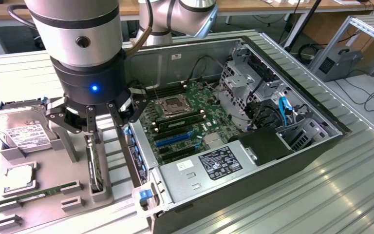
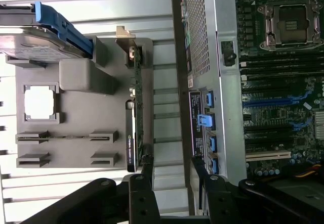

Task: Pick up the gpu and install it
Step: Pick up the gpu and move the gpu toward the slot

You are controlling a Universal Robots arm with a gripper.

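Note:
The gpu (image 1: 95, 168) stands on its edge in a slot of the grey holder tray (image 1: 50, 161), on the exterior view's left. In the wrist view the gpu (image 2: 134, 118) shows its green board edge, black shroud and silver end bracket. My gripper (image 1: 103, 132) hangs open just above the card, close to the computer case. In the wrist view my gripper (image 2: 172, 167) has nothing between its fingers. One fingertip (image 2: 147, 161) is near the card's end, and the card lies beside that finger, not between the two.
The open computer case (image 1: 317, 141) lies right of the tray, its motherboard (image 1: 203, 109) and blue slots (image 1: 174, 139) exposed. The tray also carries a hard drive (image 1: 19, 127), a processor chip (image 1: 19, 176) and a RAM stick (image 1: 31, 197). The slatted metal table (image 1: 343, 195) extends beyond.

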